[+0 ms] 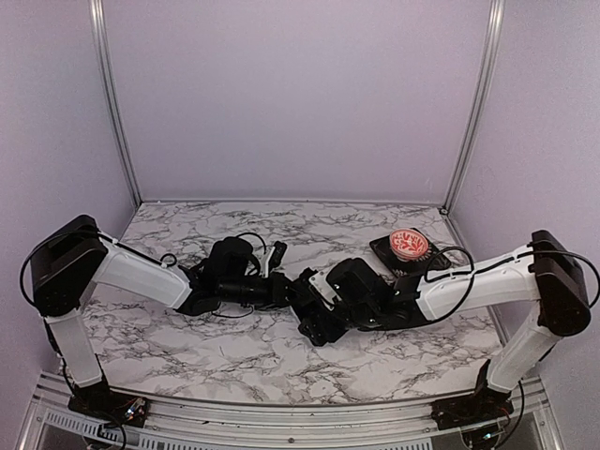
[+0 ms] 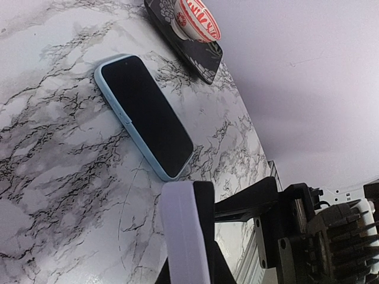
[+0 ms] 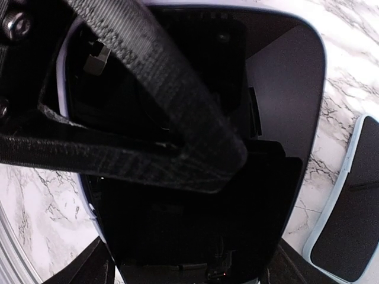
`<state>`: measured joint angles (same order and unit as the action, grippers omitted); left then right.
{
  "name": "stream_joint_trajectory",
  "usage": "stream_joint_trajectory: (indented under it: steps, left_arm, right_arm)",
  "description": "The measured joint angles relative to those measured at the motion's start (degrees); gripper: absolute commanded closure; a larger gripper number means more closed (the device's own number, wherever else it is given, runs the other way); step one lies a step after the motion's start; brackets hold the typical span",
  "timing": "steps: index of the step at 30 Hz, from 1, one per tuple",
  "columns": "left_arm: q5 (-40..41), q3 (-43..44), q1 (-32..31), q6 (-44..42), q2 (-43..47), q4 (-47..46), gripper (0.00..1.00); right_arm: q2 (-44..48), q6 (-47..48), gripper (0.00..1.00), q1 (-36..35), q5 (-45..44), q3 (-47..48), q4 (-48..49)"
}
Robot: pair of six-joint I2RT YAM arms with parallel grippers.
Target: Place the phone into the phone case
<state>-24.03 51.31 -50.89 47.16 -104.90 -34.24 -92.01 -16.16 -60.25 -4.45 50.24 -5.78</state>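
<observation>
A lavender-edged phone [image 3: 278, 106] with a black glossy screen fills the right wrist view. It stands edge-on at the bottom of the left wrist view [image 2: 180, 231]. My left gripper [image 2: 186, 266] is shut on its faces. My right gripper [image 3: 192, 263] has a finger [image 3: 89, 269] on either side of the phone; whether they touch it is hidden. A light blue phone case [image 2: 145, 115] lies flat on the marble table, dark inside facing up, just beyond the phone. It also shows in the right wrist view [image 3: 349, 219]. In the top view both grippers [image 1: 281, 291] [image 1: 314, 314] meet mid-table and hide the phone.
A black floral plate with a red-and-white bowl on it lies at the back right, beyond the blue case [image 2: 195, 35]. A black finger of my left gripper crosses in front of the phone. The marble table [image 1: 234, 356] has a metal rail along its near edge.
</observation>
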Motion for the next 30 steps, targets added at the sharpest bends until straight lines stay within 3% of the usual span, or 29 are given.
stream_joint_trajectory:
  steps: [1, 4, 7, 12, 17, 19, 21, 23, 29, 30]
  left_arm:
    - [0.1, -0.3, 0.0, -0.2, 0.4, -0.1, 1.00]
    - [0.2, -1.6, -0.1, -3.7, 2.3, 1.7, 1.00]
    - [2.3, -2.0, -1.3, -12.3, 7.1, 11.6, 1.00]
    - [4.1, 1.0, -7.6, -30.1, 21.9, 25.4, 1.00]
    - [1.5, 7.9, -11.9, -40.3, 32.1, 30.6, 1.00]
    - [1.5, 10.1, -12.8, -42.6, 33.6, 32.1, 1.00]
    - [1.7, 11.1, -13.6, -44.9, 34.3, 33.6, 1.00]
    - [2.1, 11.5, -14.3, -46.5, 34.4, 35.5, 1.00]
    - [4.6, 12.1, -15.1, -50.3, 34.3, 40.0, 1.00]
    - [4.7, 12.2, -15.2, -50.3, 34.3, 40.1, 1.00]
  right_arm:
    - [0.2, 0.5, 0.02, 0.0, 0.0, -0.2, 0.3]
    - [3.4, 2.9, 0.01, -0.1, 0.0, -2.2, 1.5]
    - [12.7, 7.9, 0.01, 0.2, 0.9, -5.6, 1.9]
    - [27.4, 18.1, 0.01, 3.1, 15.3, -7.0, 3.8]
    - [29.1, 25.6, 0.08, 3.6, 28.6, -5.6, 4.8]
    - [28.2, 27.5, 0.23, 3.6, 32.8, -4.7, 4.6]
    - [27.3, 28.8, 0.55, 3.6, 36.0, -3.8, 4.5]
    - [25.8, 29.6, 0.99, 3.5, 38.2, -2.9, 4.3]
    - [21.2, 30.7, 1.00, 3.0, 43.3, 0.2, 0.5]
    - [21.1, 30.9, 0.90, 3.0, 43.5, 0.4, 0.4]
